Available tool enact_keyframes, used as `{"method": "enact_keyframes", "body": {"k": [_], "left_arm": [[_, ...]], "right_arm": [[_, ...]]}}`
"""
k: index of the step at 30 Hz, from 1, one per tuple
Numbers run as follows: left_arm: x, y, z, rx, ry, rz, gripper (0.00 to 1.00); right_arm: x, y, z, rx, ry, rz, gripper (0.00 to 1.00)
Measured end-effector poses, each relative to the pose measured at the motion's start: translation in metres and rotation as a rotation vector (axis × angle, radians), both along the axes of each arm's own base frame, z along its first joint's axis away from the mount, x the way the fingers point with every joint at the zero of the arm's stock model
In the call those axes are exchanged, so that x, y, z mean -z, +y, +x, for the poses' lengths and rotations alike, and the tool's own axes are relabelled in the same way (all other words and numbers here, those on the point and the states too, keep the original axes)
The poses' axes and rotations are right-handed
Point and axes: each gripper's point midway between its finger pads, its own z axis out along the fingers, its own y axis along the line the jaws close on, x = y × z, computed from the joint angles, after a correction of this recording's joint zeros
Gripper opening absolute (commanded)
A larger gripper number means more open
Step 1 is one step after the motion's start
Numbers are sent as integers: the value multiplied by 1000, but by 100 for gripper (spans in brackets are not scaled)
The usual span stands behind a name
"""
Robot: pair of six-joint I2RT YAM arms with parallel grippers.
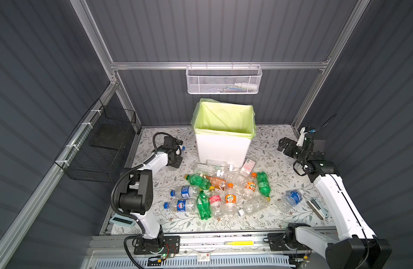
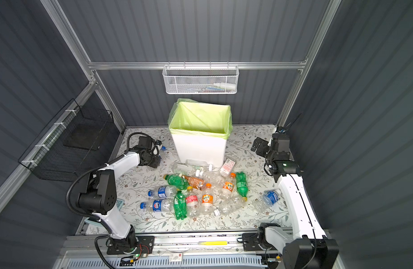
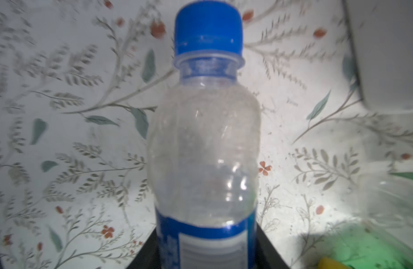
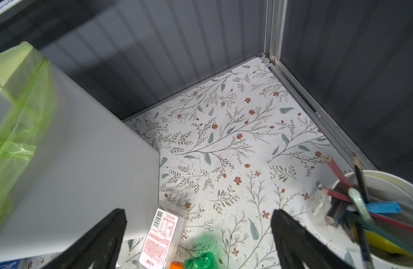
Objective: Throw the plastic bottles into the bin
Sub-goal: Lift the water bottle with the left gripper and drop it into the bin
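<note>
My left gripper (image 3: 206, 246) is shut on a clear bottle (image 3: 205, 139) with a blue cap and blue label; its black fingers (image 3: 267, 246) press both sides of the label. In both top views this gripper (image 1: 179, 149) (image 2: 159, 149) sits low over the floral mat, left of the bin (image 1: 224, 144) (image 2: 198, 149), with only the blue cap (image 1: 183, 147) showing. Several plastic bottles (image 1: 230, 199) (image 2: 207, 199) lie in a heap in front of the bin. My right gripper (image 1: 282, 144) (image 2: 255, 145) (image 4: 198, 223) stands open and empty, right of the bin (image 4: 72, 163).
A white mesh basket (image 1: 224, 80) hangs on the back rail above the bin. A black wire basket (image 1: 100, 144) is fixed to the left wall. A white cup of pens (image 4: 375, 209) stands by the right gripper. One blue-labelled bottle (image 1: 291, 199) lies apart at the right.
</note>
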Motion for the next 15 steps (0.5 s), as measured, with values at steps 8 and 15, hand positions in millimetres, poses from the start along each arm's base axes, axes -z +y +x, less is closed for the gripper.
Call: {"method": "enact_keyframes", "body": {"k": [8, 15], "left_arm": [[-288, -4, 29, -98, -686, -237, 46], [-431, -64, 1, 37, -1004, -465, 52]], "right_arm": [[4, -9, -2, 33, 0, -25, 99], [-2, -18, -15, 75, -34, -43, 99]]}}
